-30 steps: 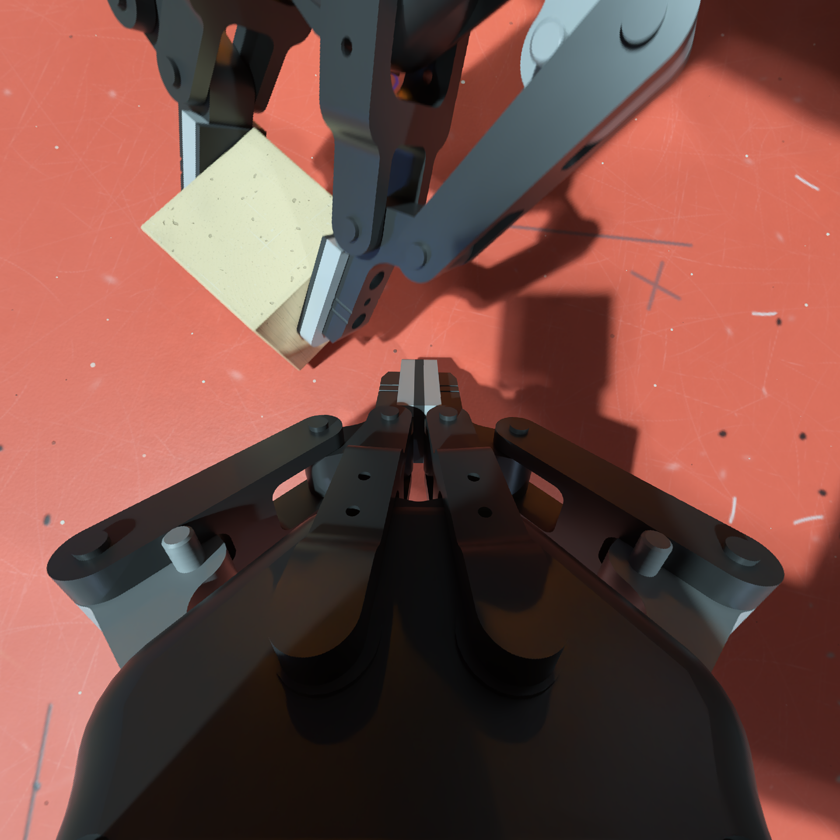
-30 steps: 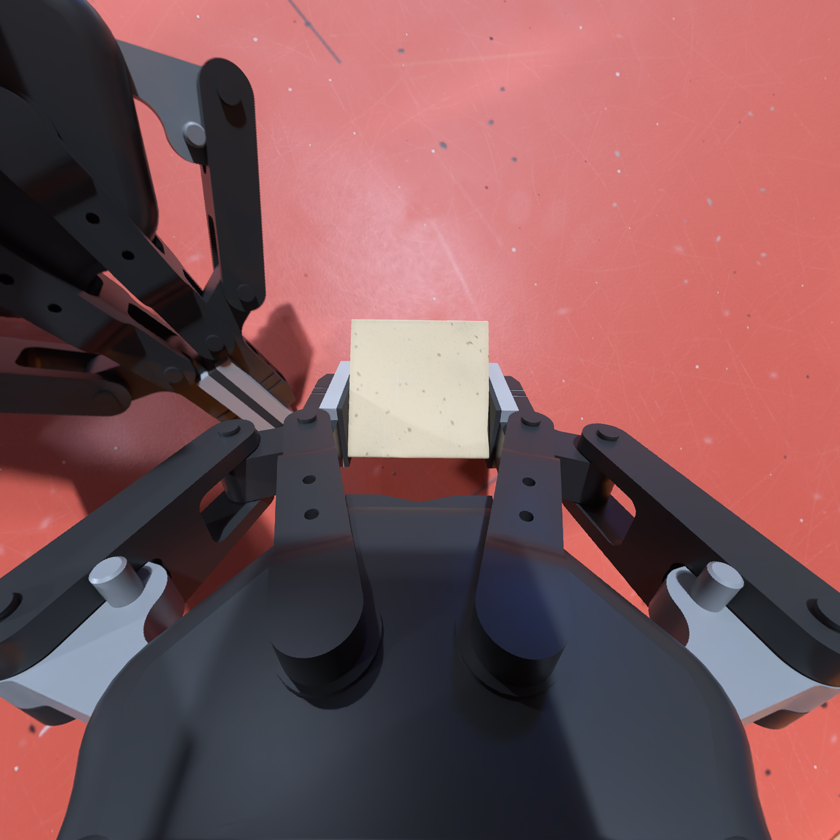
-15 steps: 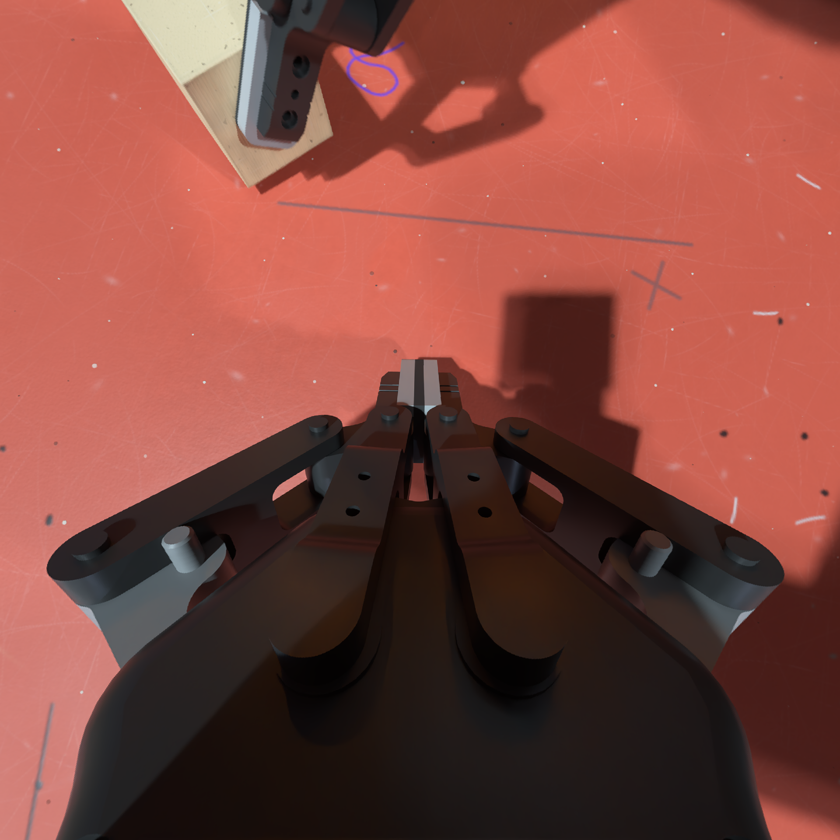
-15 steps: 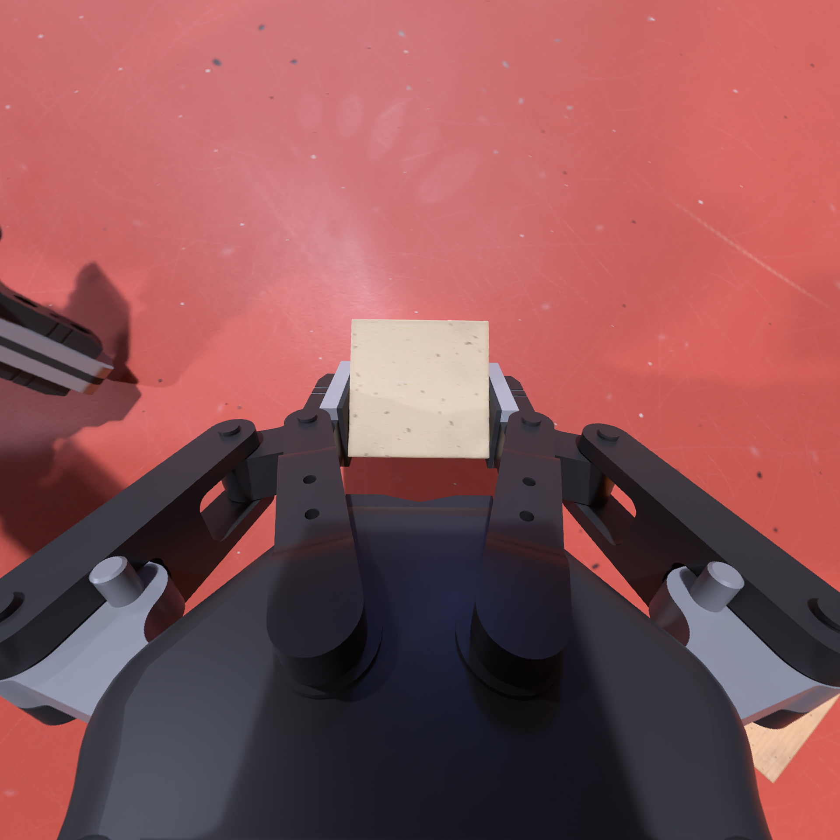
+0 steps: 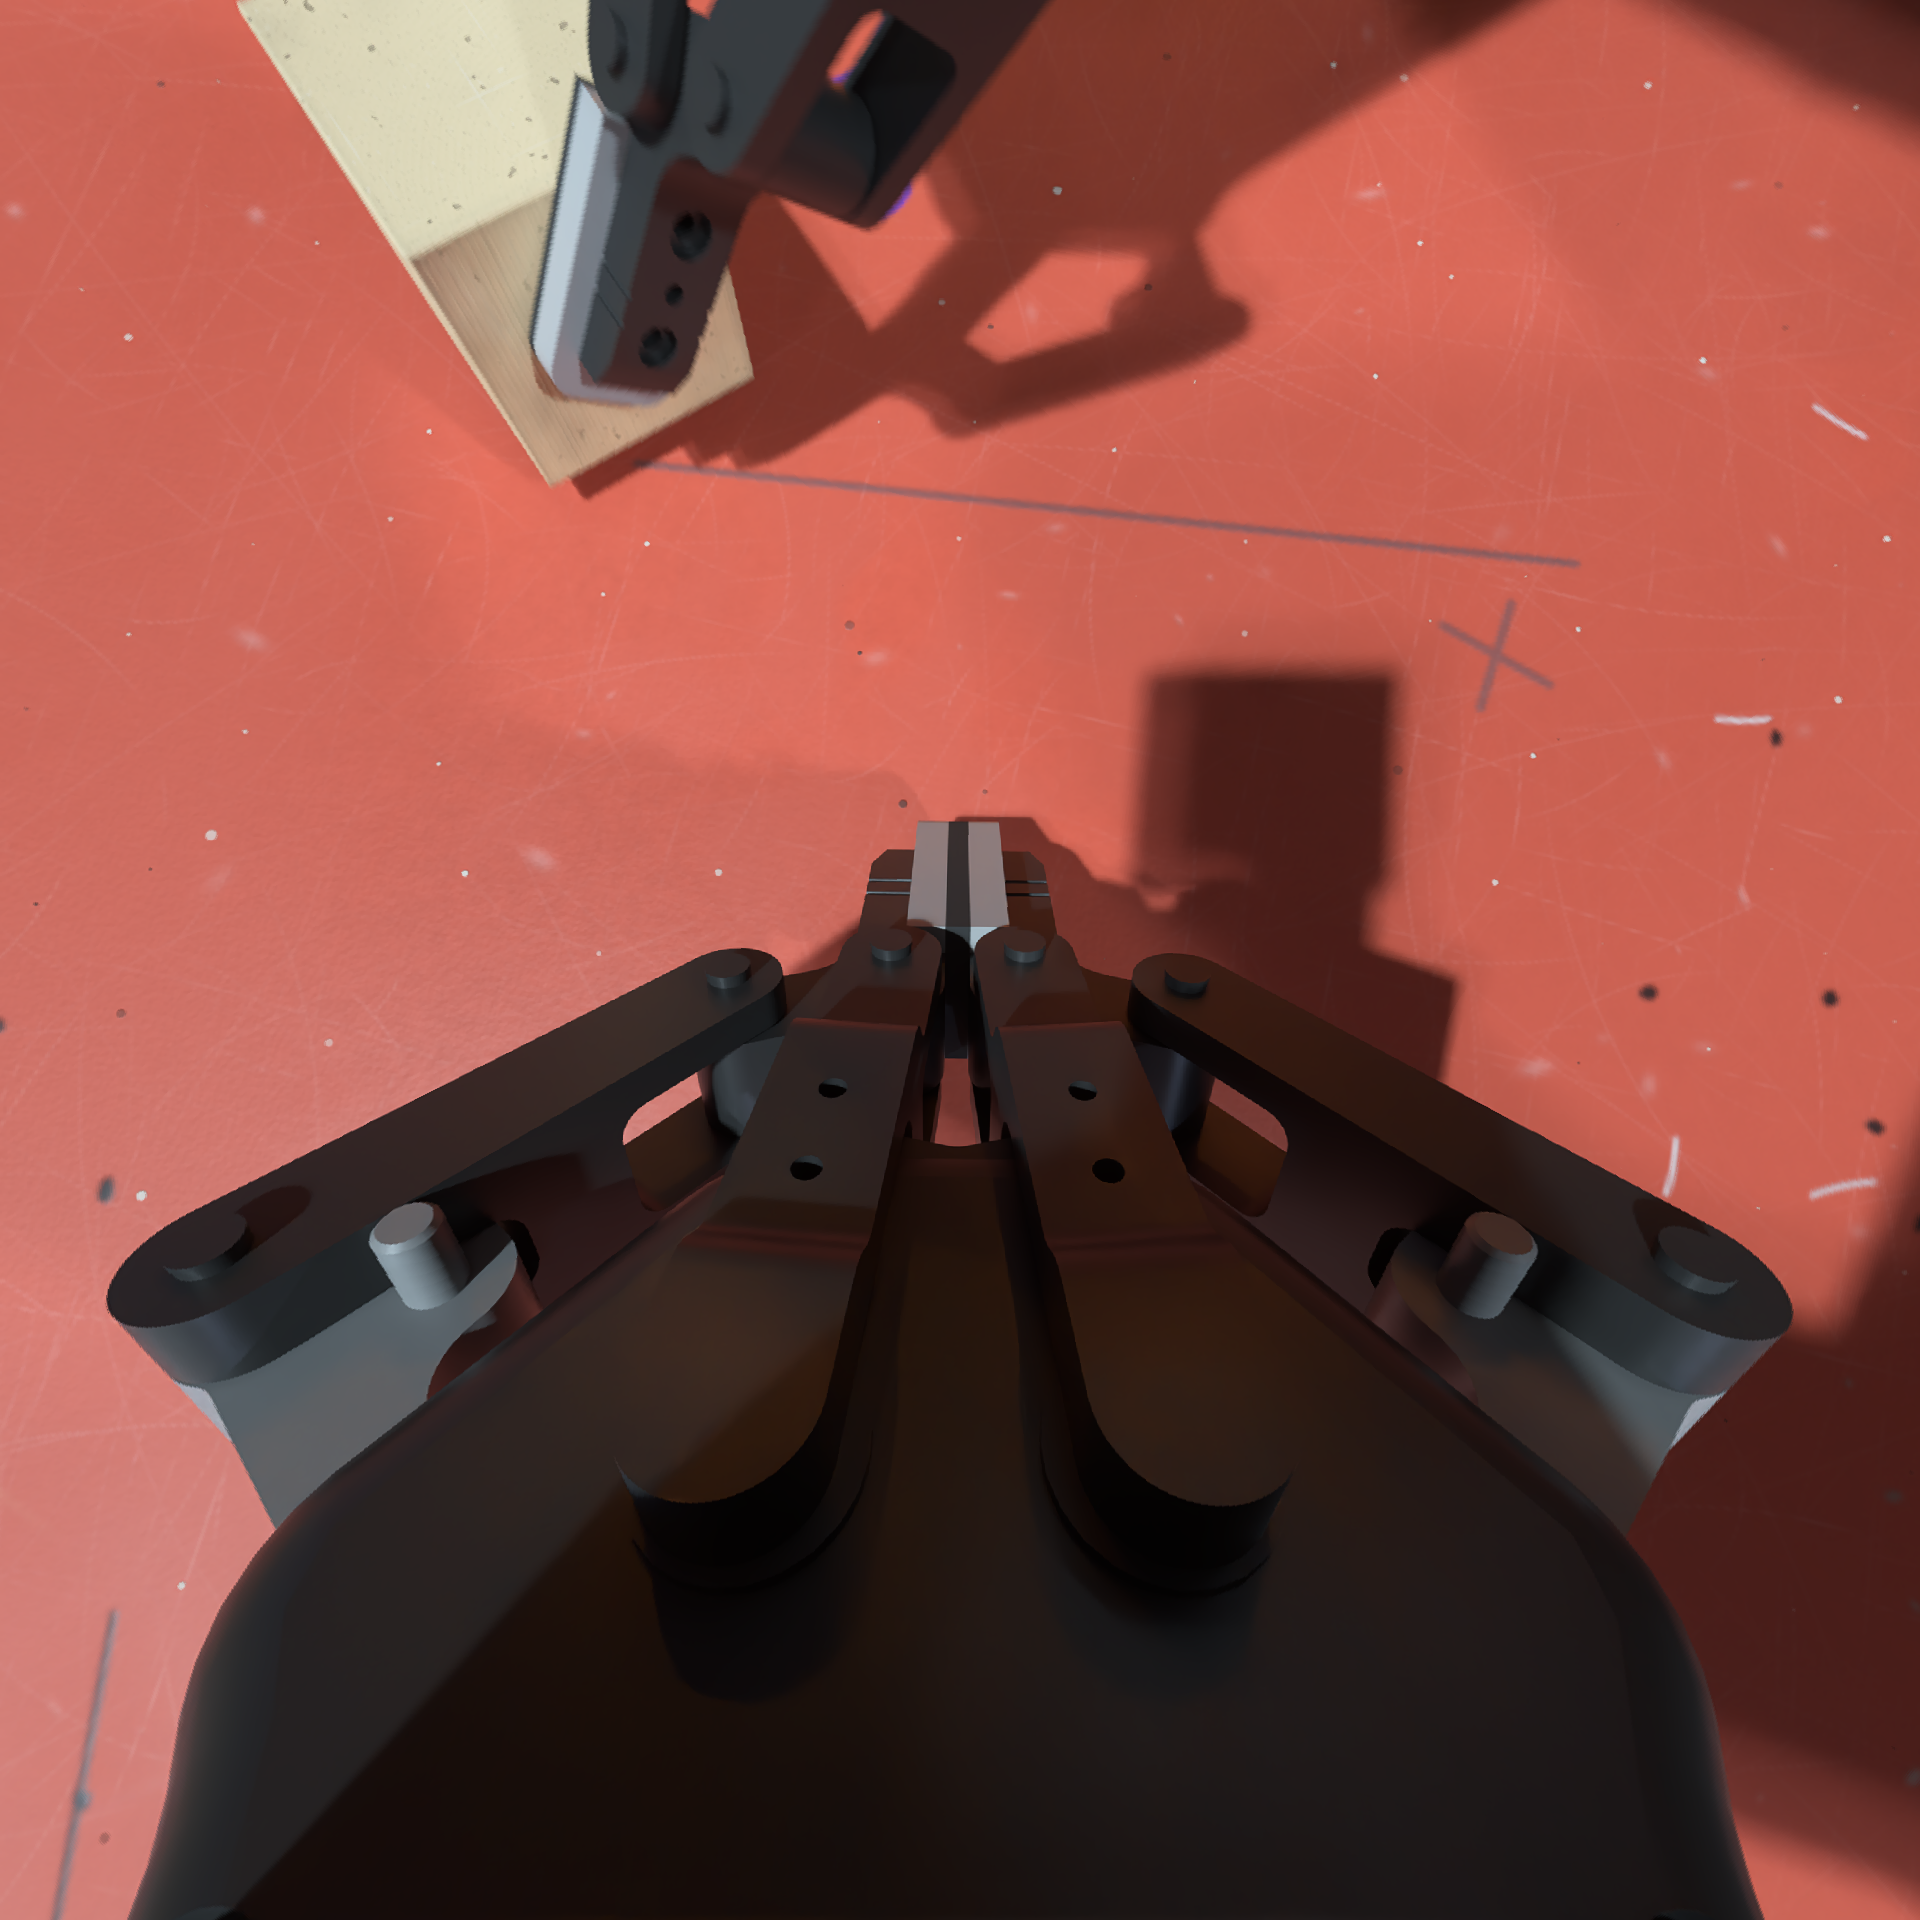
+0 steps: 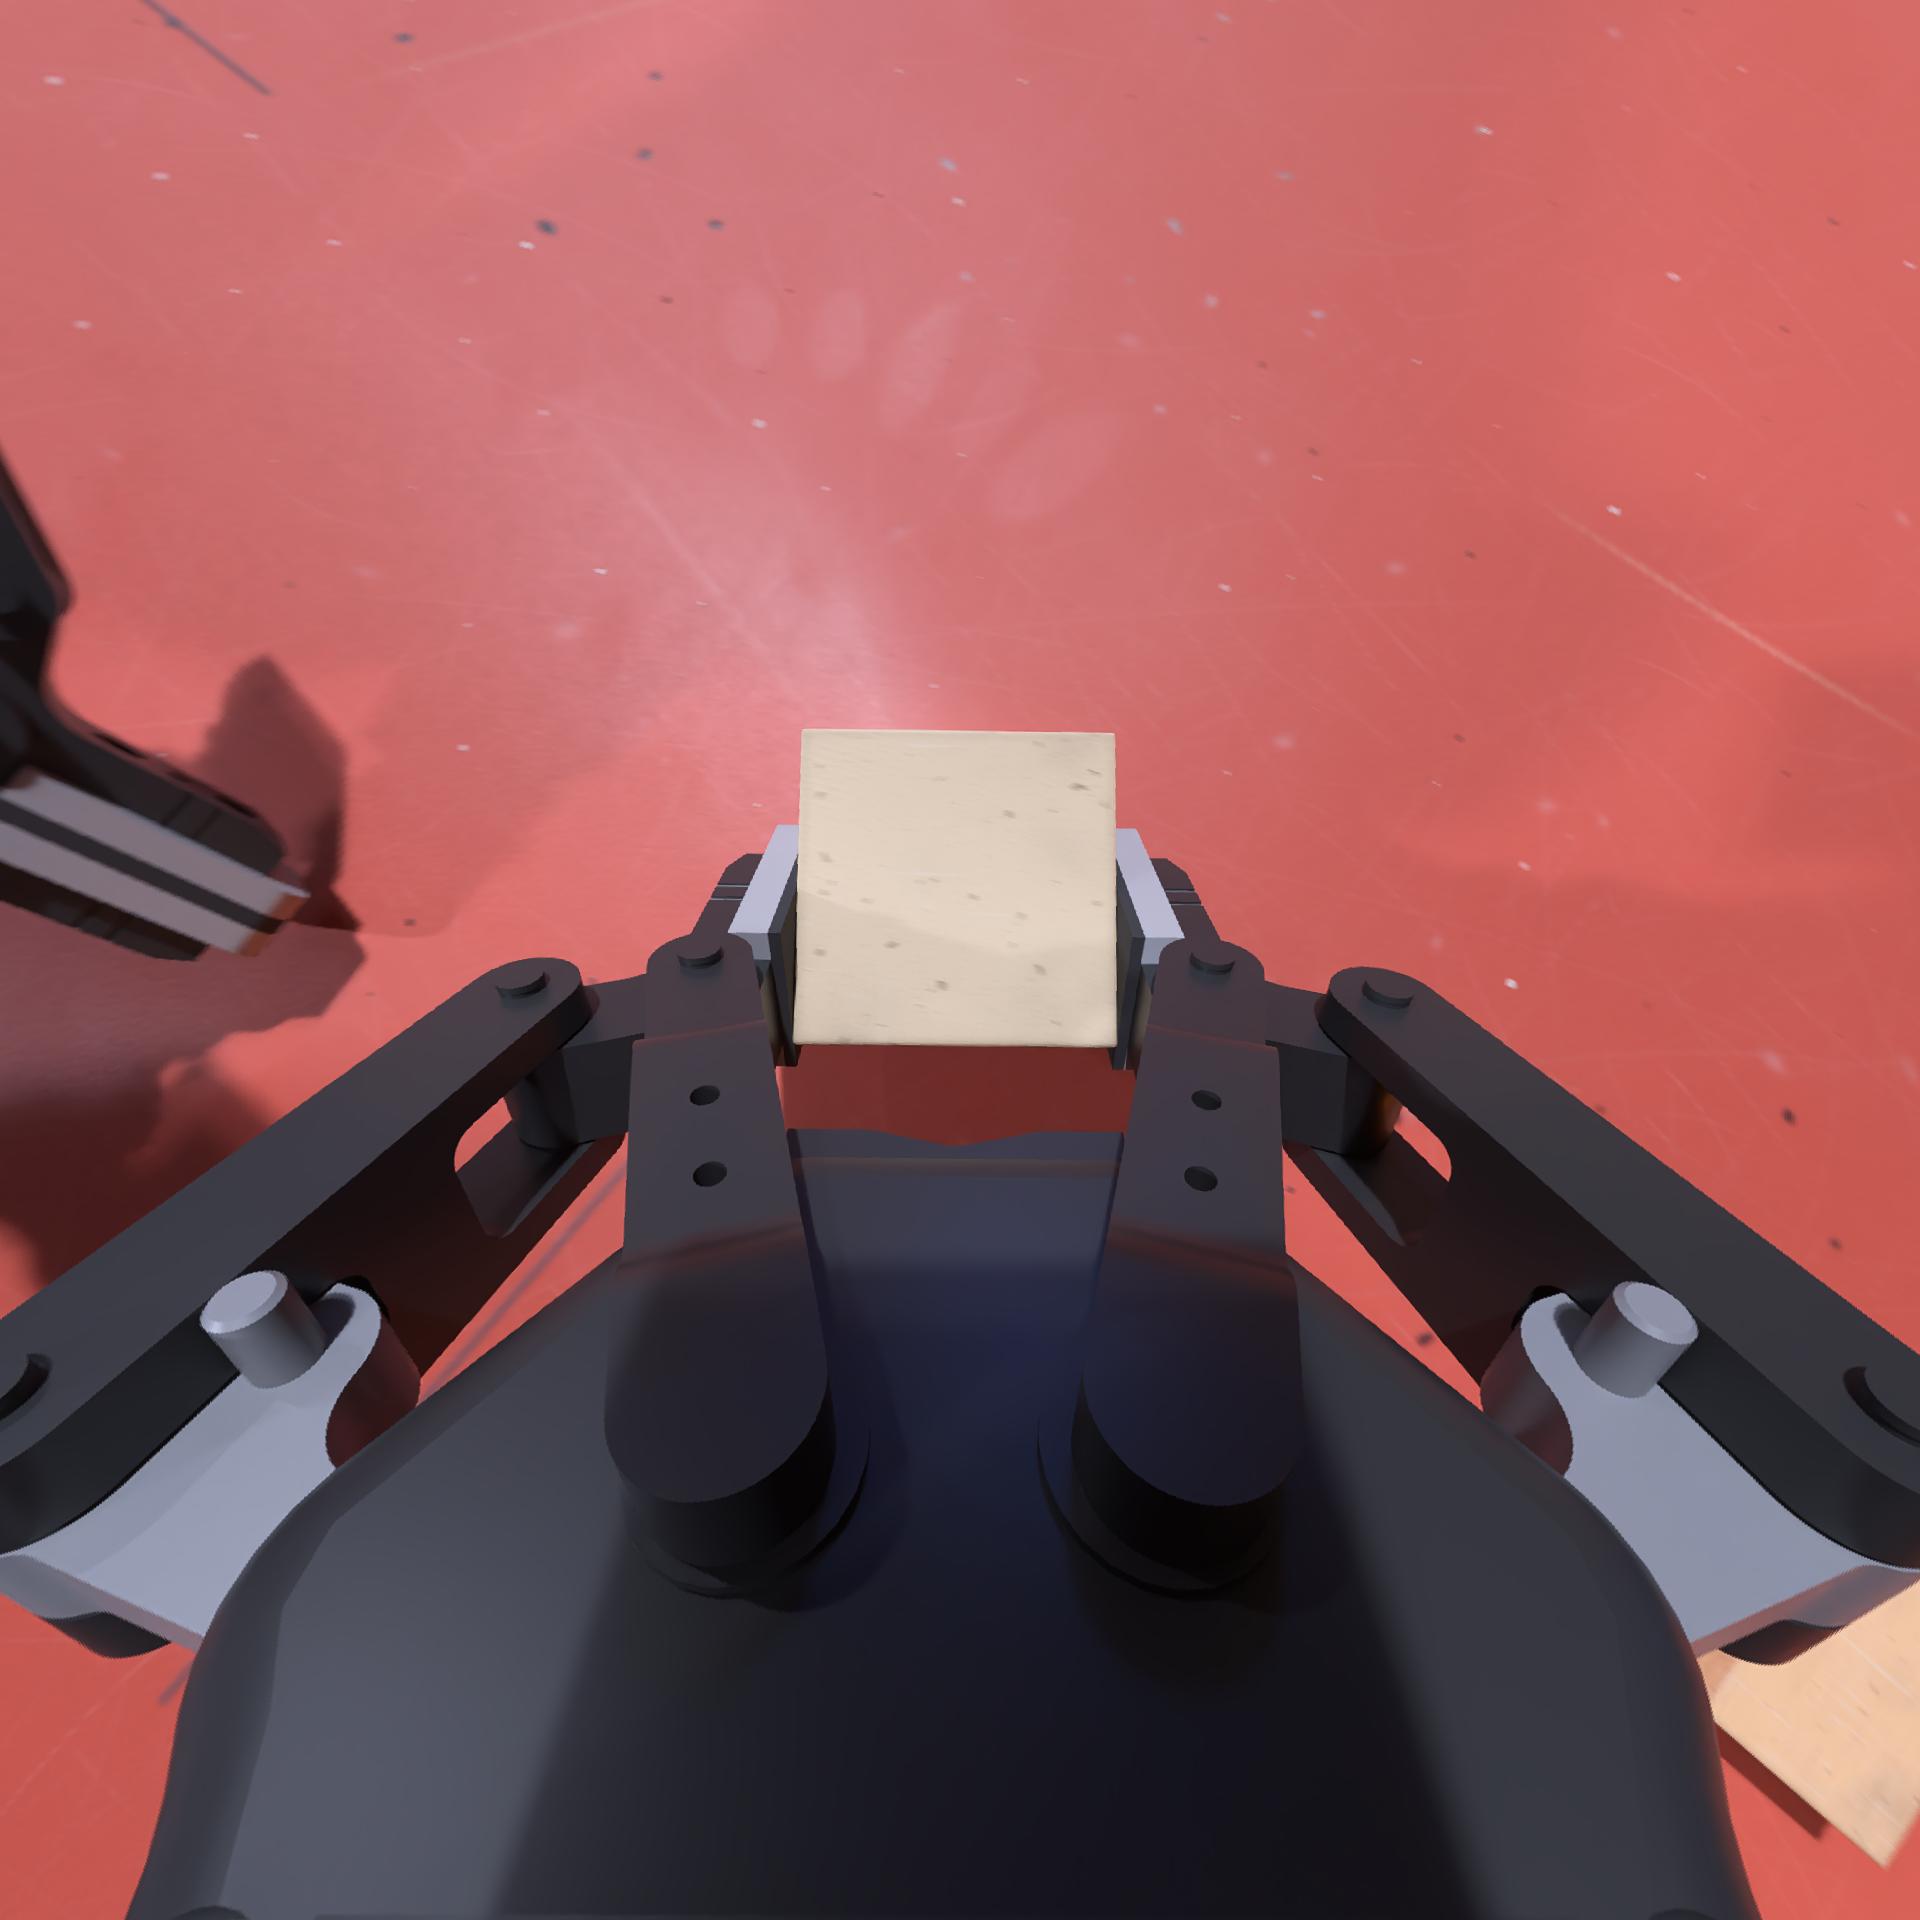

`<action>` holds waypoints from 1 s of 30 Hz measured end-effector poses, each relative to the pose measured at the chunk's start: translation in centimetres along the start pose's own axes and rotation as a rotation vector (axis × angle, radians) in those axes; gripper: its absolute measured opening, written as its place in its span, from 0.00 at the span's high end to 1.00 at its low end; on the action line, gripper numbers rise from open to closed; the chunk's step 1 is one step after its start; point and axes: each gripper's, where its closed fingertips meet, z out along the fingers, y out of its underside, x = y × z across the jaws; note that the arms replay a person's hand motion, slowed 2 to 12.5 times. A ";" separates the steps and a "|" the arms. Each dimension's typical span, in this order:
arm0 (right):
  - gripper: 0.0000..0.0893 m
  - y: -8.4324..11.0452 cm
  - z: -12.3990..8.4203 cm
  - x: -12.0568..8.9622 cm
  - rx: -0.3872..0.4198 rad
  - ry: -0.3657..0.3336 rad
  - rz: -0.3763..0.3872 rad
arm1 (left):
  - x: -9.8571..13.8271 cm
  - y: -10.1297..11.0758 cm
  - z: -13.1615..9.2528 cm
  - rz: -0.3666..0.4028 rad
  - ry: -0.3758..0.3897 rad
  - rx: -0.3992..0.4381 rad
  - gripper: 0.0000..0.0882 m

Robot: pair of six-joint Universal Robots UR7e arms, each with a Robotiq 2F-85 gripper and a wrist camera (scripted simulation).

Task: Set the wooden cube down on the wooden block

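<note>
While right gripper (image 6: 956, 925) clamps cube (image 6: 956, 888) above red counter (image 6: 1351, 416), block (image 6: 1839, 1745) mostly hidden behind gripper body, cut by frame corner; left gripper (image 5: 956, 868) pinched closed, empty

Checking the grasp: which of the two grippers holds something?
The right gripper, shut on the pale cube; the left gripper is shut on nothing.

Left gripper (image 5: 957, 873) pads pressed together, empty; right gripper (image 6: 956, 914) clamped, pads parted
</note>
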 end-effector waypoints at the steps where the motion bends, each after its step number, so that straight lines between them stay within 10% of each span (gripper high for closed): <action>1: 0.50 -0.1 0.1 -0.6 0.005 -0.014 -0.008 | 0.0 0.0 0.0 0.000 0.000 0.000 1.00; 15: 0.50 0.0 -0.3 -4.5 0.019 -0.105 -0.110 | 0.0 0.0 0.0 0.000 -0.001 0.001 1.00; 30: 0.50 4.0 -2.8 4.8 -0.021 0.072 0.095 | 0.0 0.0 0.0 0.008 -0.005 0.002 1.00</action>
